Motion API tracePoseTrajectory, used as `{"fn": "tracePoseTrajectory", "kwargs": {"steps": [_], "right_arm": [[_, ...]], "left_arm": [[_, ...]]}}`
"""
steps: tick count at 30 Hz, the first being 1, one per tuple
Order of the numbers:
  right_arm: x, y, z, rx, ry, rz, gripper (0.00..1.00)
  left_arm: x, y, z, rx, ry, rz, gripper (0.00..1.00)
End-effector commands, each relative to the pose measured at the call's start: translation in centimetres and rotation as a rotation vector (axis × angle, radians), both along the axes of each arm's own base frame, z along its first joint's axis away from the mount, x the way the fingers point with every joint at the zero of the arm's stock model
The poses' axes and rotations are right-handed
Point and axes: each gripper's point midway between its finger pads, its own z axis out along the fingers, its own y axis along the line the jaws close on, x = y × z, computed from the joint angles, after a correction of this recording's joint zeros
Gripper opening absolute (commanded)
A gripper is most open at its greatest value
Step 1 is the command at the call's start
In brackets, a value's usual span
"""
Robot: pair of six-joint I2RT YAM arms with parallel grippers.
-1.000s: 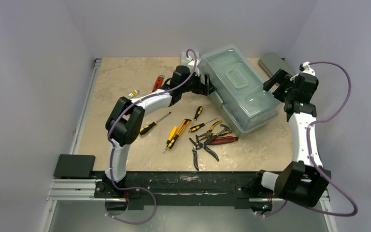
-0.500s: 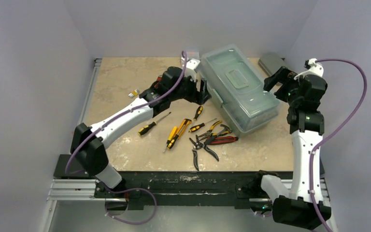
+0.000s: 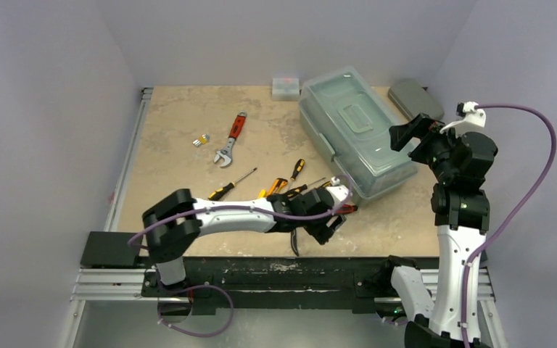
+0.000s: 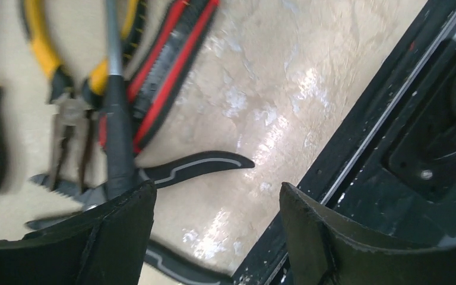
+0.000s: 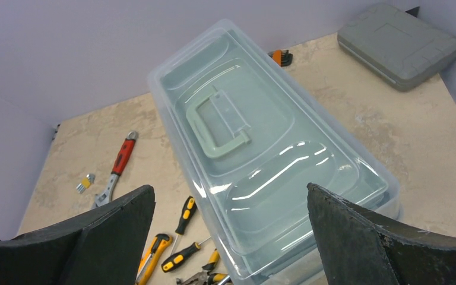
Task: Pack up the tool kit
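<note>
Moved since a second ago: left gripper (image 3: 328, 217), swung from the left end of the toolbox (image 3: 355, 134) back to the heap of pliers (image 3: 312, 209) by the front edge of the table (image 3: 181, 116); right arm now stands more upright.

Toolbox: lid shut, lying slantwise at the far right of the table, close to the left gripper, just ahead of and below the right gripper (image 3: 408, 134).

Left gripper: jaws parted, nothing held. Black-handled pliers (image 4: 196, 166) lie just beyond its left jaw; red-handled pliers (image 4: 166, 65) and yellow-handled pliers (image 4: 41, 47) lie farther out.

Right gripper: jaws spread wide, empty, poised above the lid.

Screwdrivers (image 3: 223, 192): on the table left of the heap.

Hidden or unclear: the left wrist covers part of the heap in the top view. The left wrist view is blurred, with tools cut off at its upper and left edges; contact between jaw and the dark tool beside it cannot be told.

Pose: left arm stretched low along the front edge, reaching rightward; right arm upright, wrist bent toward the toolbox.
</note>
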Motion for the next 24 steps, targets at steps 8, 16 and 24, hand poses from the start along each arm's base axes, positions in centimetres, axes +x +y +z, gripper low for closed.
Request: {"fn": "tracePoseTrajectory", "kwargs": {"steps": [8,16,24], "right_arm": [[-0.1,1.0,0.9,0.014,-0.049,0.050,0.99],[0.4,0.7,0.1,0.029,-0.031,0.031,0.99],[1.3,0.4,-2.1,0.065,0.017,0.012,0.99]], "left_arm": [[-0.4,-4.3,-5.7,0.178,-0.088,-0.114,0.74],[5.2,-3.0,-8.1,0.045,0.148,0.125,0.75],[14.5,6.0,-7.2,-0.066,0.220,0.507,0.81]]}}
